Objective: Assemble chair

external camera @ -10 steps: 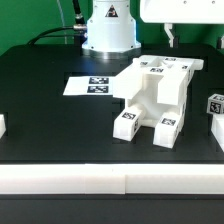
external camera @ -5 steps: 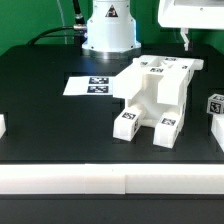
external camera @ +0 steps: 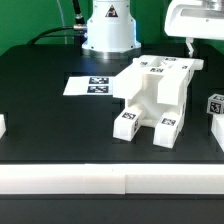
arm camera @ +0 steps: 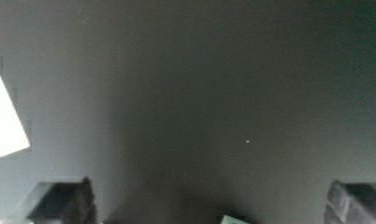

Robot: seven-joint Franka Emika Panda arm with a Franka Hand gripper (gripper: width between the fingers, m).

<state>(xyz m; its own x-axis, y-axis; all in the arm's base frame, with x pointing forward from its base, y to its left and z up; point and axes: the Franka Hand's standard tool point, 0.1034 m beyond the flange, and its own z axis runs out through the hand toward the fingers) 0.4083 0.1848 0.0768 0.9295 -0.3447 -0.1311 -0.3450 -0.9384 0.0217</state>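
The partly built chair [external camera: 153, 95] is a white blocky body with small black-and-white tags, standing in the middle of the black table. Two tagged legs stick out toward the front. My gripper [external camera: 192, 48] hangs high at the exterior view's right, above and just behind the chair's far right corner, touching nothing. In the wrist view the gripper [arm camera: 210, 205] is open: its two dark fingertips [arm camera: 60, 200] stand far apart over bare dark table, with nothing between them.
The marker board [external camera: 93, 86] lies flat behind the chair on the exterior view's left. Loose white tagged parts [external camera: 215, 104] sit at the right edge, another white piece [external camera: 2, 126] at the left edge. A white rail [external camera: 110, 180] borders the front. The robot base [external camera: 110, 28] stands at the back.
The gripper has moved toward the exterior view's right and a little lower, staying open. The chair and the loose parts have not moved.
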